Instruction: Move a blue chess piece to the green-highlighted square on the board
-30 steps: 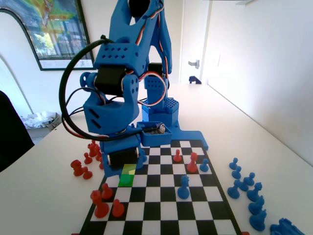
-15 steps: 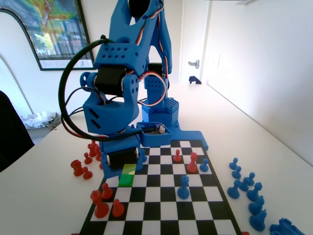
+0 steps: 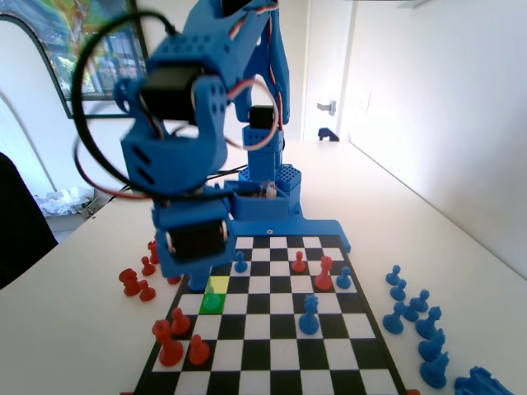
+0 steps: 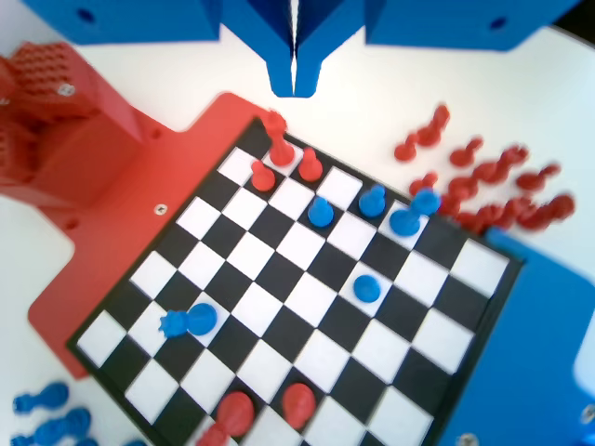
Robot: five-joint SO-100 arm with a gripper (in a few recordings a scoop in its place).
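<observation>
Hanging above the board, hand (seemingly closed).

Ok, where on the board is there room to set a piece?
Fixed view: the near rows of the board, between the red pieces and the tall blue piece, are bare. Crowded: its far rows, and blue pieces right of it.

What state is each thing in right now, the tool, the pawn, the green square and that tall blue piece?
tool: shut, holding nothing, raised above the board.
blue chess piece: upright on the green-highlighted square, free of the tool.
green-highlighted square: occupied by that pawn.
tall blue piece: upright on the board.
</observation>
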